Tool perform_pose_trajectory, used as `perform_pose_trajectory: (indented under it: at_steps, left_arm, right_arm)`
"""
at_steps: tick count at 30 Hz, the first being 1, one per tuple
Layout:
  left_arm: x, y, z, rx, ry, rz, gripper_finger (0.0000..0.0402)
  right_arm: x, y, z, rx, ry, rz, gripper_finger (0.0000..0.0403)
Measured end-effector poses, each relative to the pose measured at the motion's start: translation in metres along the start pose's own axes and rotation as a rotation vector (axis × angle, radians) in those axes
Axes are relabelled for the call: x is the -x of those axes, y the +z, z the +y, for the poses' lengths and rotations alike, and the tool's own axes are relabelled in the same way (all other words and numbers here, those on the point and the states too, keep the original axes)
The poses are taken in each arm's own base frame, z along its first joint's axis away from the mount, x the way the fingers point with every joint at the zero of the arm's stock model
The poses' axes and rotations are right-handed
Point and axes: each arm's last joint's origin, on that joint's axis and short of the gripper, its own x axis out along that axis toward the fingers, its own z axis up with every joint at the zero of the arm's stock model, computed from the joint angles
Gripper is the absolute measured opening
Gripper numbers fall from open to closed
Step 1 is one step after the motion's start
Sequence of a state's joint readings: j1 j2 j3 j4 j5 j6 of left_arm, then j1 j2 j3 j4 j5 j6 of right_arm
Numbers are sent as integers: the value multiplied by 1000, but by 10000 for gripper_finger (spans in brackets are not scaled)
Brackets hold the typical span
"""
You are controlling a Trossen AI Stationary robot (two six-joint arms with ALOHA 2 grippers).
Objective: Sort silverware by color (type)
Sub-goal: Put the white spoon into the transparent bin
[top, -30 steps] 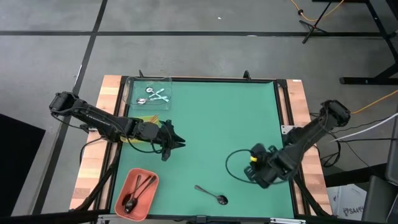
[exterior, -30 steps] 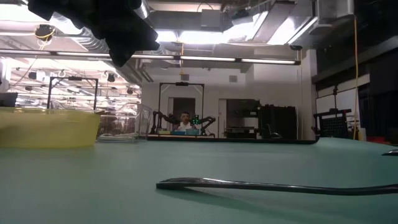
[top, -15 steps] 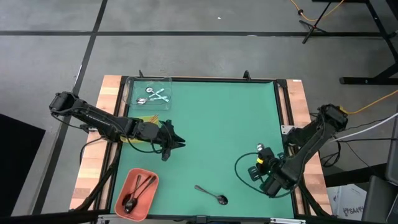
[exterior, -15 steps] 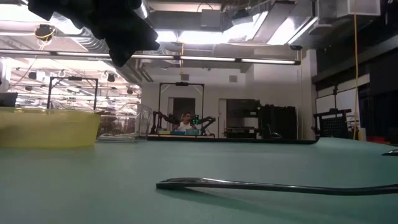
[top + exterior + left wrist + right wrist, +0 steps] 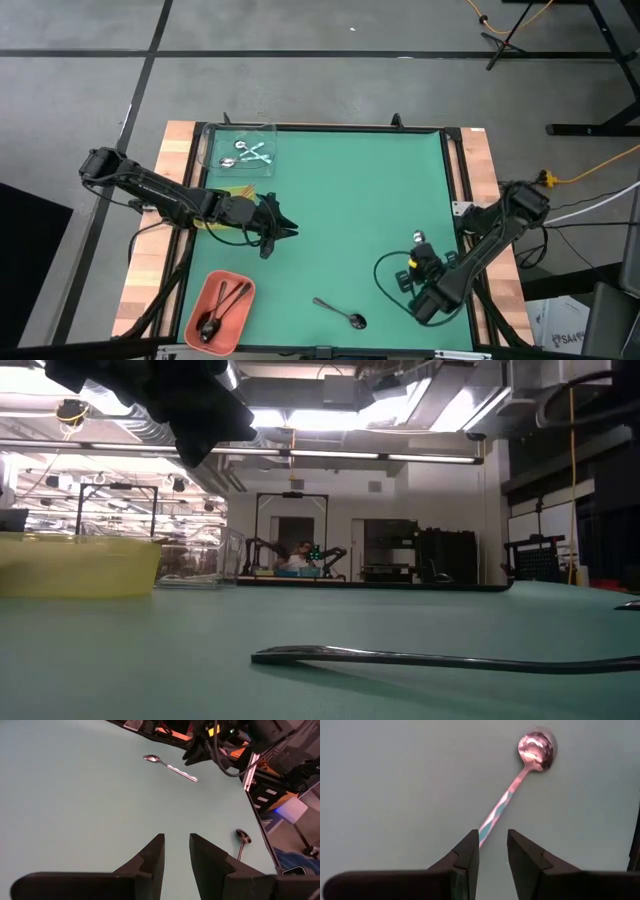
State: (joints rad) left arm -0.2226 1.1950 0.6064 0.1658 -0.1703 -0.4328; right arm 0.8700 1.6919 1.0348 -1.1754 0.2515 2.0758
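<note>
Spoon (image 5: 340,312) lies loose near salmon tray (image 5: 202,298); right gripper (image 5: 490,851) and left gripper (image 5: 175,851) both slightly apart, empty.

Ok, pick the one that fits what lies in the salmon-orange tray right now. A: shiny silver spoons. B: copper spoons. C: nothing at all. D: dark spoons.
D: in the high view the salmon-orange tray at the table's near left corner holds dark spoons; the shiny silver ones lie in the clear tray at the far left.
</note>
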Motion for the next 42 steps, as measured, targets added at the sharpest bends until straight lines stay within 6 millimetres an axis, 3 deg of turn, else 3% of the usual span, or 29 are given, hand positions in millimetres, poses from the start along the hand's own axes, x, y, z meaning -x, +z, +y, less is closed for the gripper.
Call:
perform_pose_trajectory:
  at_steps: [33,42]
  left_arm:
    - [0,0,0,0,0,0,84]
    - [0,0,0,0,0,-1,84]
  right_arm:
    - [-40,-22,18,66,-93,-50,92]
    - [-41,-22,19,66,-83,-57,34]
